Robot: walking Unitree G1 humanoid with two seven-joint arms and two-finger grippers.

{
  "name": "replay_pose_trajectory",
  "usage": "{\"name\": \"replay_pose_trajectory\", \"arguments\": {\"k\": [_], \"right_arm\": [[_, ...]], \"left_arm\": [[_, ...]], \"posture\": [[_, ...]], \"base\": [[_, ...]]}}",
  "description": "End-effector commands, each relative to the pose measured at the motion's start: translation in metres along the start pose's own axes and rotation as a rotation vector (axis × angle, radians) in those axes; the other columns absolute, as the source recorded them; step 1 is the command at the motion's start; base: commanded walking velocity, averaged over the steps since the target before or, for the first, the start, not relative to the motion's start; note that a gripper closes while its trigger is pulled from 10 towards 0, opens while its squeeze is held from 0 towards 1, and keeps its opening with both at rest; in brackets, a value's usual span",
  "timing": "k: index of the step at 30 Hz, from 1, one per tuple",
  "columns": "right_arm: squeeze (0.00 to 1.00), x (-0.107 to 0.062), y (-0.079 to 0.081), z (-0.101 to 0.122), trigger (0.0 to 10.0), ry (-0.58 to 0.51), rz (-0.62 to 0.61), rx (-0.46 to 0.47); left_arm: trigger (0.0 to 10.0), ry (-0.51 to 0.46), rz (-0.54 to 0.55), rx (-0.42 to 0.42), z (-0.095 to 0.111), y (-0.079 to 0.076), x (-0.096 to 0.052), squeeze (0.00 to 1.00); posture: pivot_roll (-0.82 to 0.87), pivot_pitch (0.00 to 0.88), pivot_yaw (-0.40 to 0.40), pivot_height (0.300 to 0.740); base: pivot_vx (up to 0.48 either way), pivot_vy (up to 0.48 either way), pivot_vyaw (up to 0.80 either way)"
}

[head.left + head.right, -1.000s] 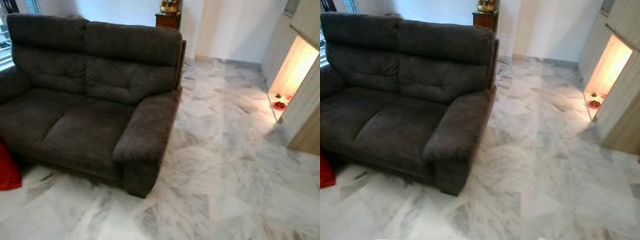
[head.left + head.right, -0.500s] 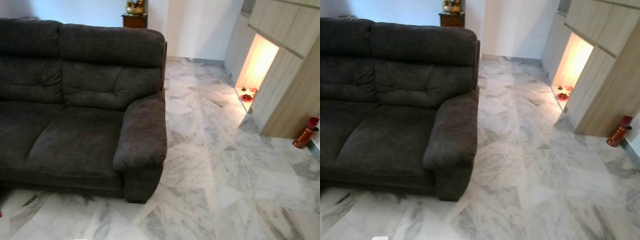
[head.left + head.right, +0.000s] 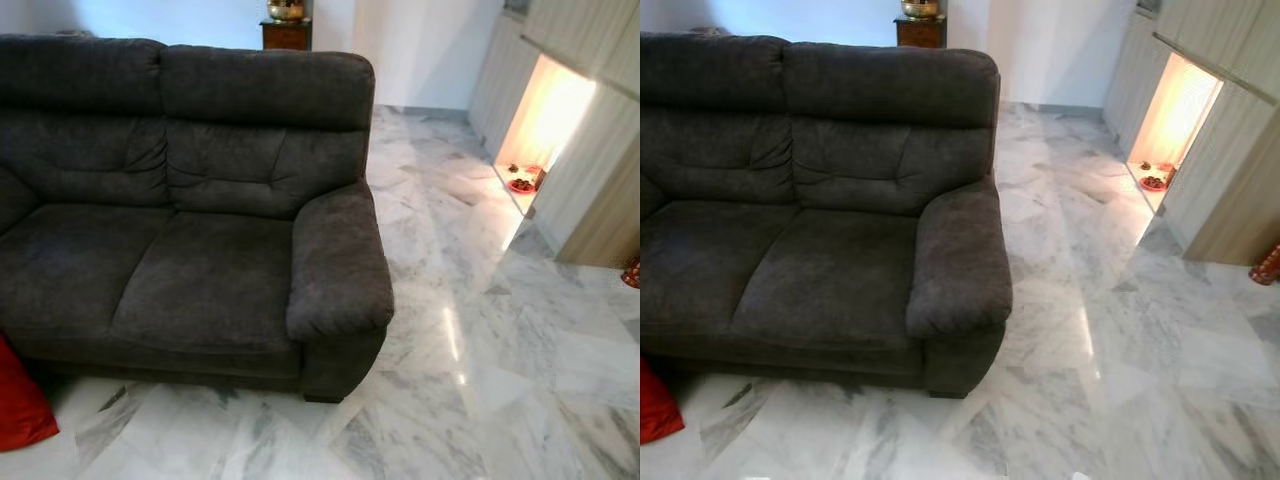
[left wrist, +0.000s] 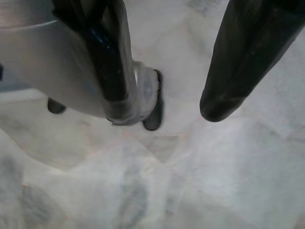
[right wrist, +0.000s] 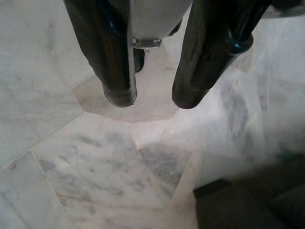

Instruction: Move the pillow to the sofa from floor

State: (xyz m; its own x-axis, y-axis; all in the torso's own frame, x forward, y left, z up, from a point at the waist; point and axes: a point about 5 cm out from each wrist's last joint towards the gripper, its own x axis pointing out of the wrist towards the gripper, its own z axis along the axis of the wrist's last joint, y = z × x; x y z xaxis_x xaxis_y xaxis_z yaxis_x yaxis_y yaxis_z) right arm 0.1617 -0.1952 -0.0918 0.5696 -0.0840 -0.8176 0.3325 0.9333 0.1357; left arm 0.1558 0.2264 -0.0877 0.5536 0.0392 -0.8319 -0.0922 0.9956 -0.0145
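Grey-white marble floor [image 3: 470,340] lay in front of a dark sofa, with a red pillow down on it.

At the far left, the red pillow [image 3: 20,405] sat on the floor, just beside the front of the sofa [image 3: 200,230] and partly cut off by the picture's edge. The sofa seat had nothing on it. Behind the sofa stood a small wooden cabinet [image 3: 286,33] with a gold pot [image 3: 285,10] on top. Farther right, a lit niche [image 3: 545,125] glowed in the wooden wall. The left end effector [image 4: 164,102] hung over the floor with its two black fingers apart, holding nothing. The right end effector [image 5: 152,98] also hung over the floor, fingers a little apart and empty.
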Motion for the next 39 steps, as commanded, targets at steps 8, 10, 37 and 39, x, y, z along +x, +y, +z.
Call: {"name": "replay_pose_trajectory", "arguments": {"k": [8, 10, 37, 39], "right_arm": [[0.0, 0.0015, 0.009, 0.0029, 10.0, -0.01, 0.019, 0.003], [0.0, 0.0015, 0.0096, 0.0026, 10.0, -0.01, 0.019, 0.004], [0.0, 0.0012, 0.0121, -0.0001, 10.0, -0.006, 0.022, -0.019], [0.0, 0.0011, 0.0125, 0.0003, 10.0, -0.01, 0.029, -0.028]], "left_arm": [[10.0, 0.02, 0.015, -0.002, -0.0066, 0.0074, -0.0027, 0.0], [10.0, 0.02, 0.014, 0.0, -0.0064, 0.0078, -0.0028, 0.0], [10.0, 0.031, 0.013, 0.01, -0.0087, 0.0107, -0.0039, 0.0], [10.0, 0.034, 0.016, 0.008, -0.01, 0.0112, -0.0042, 0.0]], "posture": [[0.09, 0.035, -0.028, 0.74], [0.09, 0.035, -0.027, 0.74], [0.1, 0.037, -0.018, 0.74], [0.1, 0.037, -0.018, 0.74]], "base": [[0.0, 0.48, 0.0], [0.0, 0.48, 0.0], [0.0, 0.48, 0.0], [0.0, 0.48, 0.0]]}}
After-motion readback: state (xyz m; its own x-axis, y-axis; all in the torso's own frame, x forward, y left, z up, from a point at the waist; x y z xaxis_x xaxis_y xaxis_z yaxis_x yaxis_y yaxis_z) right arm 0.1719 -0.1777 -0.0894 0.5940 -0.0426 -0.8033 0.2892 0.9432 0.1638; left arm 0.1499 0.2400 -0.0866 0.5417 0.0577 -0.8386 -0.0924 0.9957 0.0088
